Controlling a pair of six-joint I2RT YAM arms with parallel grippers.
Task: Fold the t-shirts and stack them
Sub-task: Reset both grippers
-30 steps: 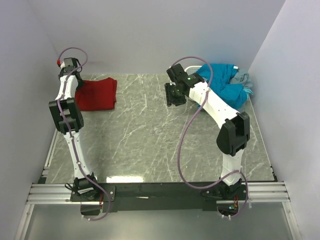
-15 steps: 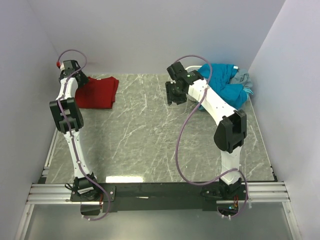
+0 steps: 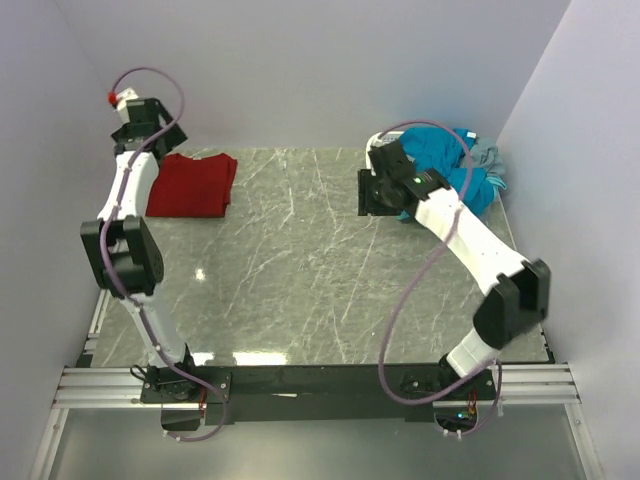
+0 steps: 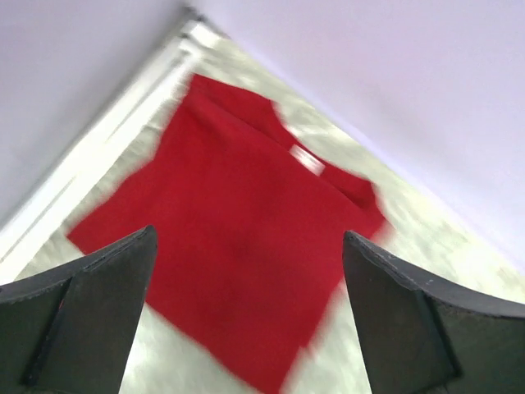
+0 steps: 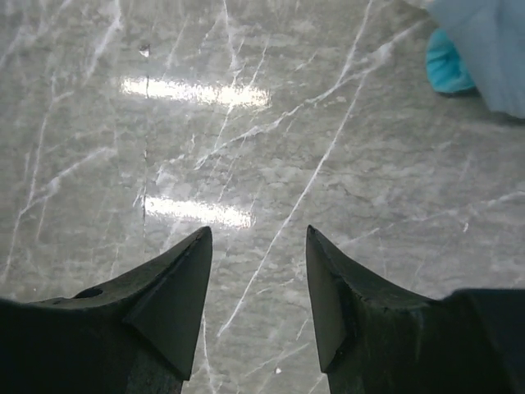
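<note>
Top view. Red shirt point(image 3: 192, 185) folded flat at far left of bench point(image 3: 300, 270), close to the left wall, free of any grip. Left arm point(image 3: 125, 200) raised along that wall, wrist high over the shirt's far-left corner; opening of left jaws not readable from this angle. Teal shirt point(image 3: 445, 160) heaped in far right corner, grey shirt point(image 3: 487, 160) crumpled against its right side, the two touching. Right arm point(image 3: 470, 240) stretched diagonally toward the heap, wrist just left of teal shirt and over bare bench; gap of right jaws hidden here. Red shirt and heap well apart, at opposite ends of the far edge. Left wrist view, blurred. Left jaws spread wide, one dark finger at each lower corner, nothing between. Red shirt point(image 4: 238, 246) below them, flat on bench point(image 4: 418, 234), roughly rectangular, small white neck label point(image 4: 305, 158) near its far edge. Right wrist view. Right jaws moderately apart, nothing between, only marbled bench point(image 5: 246, 123) below the gap. Edge of teal shirt point(image 5: 449, 70) at upper right, resting on the bench, well clear of the jaws; pale cloth point(image 5: 484, 41) above it in the corner, too blurred to assign to a shirt.
</note>
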